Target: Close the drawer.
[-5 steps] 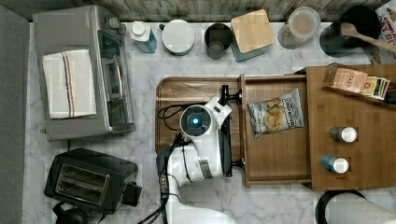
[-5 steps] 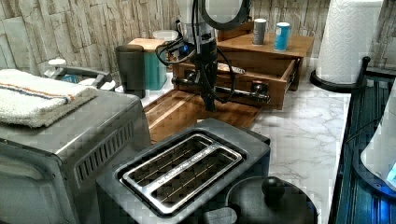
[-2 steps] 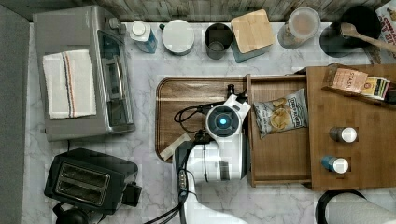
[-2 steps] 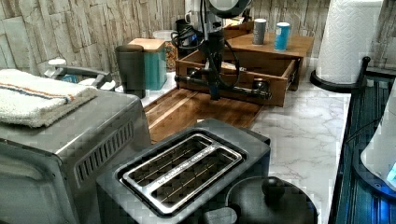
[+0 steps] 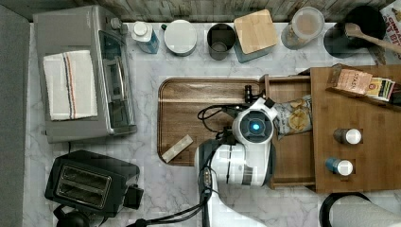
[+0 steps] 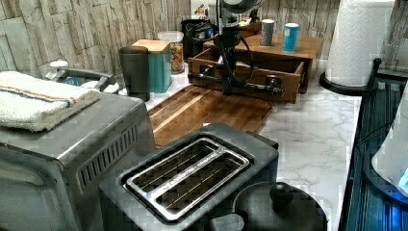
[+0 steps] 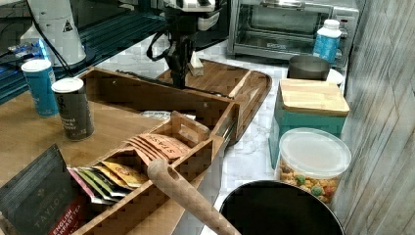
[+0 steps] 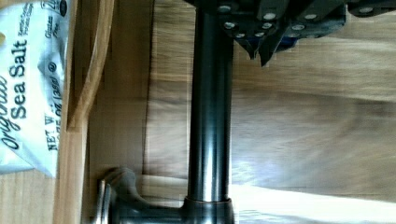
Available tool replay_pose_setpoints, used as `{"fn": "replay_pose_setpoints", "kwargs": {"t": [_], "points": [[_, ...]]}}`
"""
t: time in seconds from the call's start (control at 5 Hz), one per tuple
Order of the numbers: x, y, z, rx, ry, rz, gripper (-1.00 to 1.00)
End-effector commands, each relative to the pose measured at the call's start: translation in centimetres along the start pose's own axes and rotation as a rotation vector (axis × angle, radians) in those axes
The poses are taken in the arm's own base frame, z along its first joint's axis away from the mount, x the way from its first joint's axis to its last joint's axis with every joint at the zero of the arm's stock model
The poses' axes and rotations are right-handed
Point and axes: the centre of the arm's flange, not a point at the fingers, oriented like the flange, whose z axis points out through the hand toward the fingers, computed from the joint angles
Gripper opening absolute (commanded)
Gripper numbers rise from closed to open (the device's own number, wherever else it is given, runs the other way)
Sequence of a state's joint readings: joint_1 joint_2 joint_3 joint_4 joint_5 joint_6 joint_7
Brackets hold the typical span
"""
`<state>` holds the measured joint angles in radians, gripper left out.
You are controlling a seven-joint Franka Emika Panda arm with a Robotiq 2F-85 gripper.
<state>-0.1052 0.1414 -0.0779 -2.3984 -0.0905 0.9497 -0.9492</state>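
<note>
Nearest in the left view: toaster and a black lid knob at the front edge. Just beside, on the left view's left: toaster oven with a striped towel on top. Marble bench under it all.

Next back: walnut tray flat on the bench, with a small pale block near its corner by the toaster. Behind the oven: dark canister touching a teal box with a bamboo lid.

Then the drawer: partly open, sticking out of the cabinet toward the tray, front wall over the tray's far edge. Black bar handle across the front. Inside: chip bag, partly under the cabinet top.

Arm down from above, wrist vertical, jaws at the handle about mid-length. In the wrist view: bar close against the jaws, tray wood below it, bag print "Sea Salt" past the front wall. Jaws' opening: next to none; grip or mere contact with the bar: cannot tell.

Farthest: cabinet top with a grey bottle and a blue bottle standing upright, close together. Paper towel roll on the left view's right, near the cabinet. Stone-pattern wall behind.
</note>
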Motion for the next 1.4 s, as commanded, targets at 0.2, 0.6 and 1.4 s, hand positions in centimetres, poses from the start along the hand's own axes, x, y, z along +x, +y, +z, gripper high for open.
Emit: {"fn": "replay_pose_setpoints", "kwargs": {"t": [0.2, 0.6, 1.4], "points": [[0.3, 16.7, -4.8, -0.051, 0.091, 0.121, -1.0], [-1.0, 25.5, -5.7, -0.087, 0.137, 0.11, -1.0], [-2.0, 33.7, -8.5, -0.207, 0.137, 0.003, -1.0]]}}
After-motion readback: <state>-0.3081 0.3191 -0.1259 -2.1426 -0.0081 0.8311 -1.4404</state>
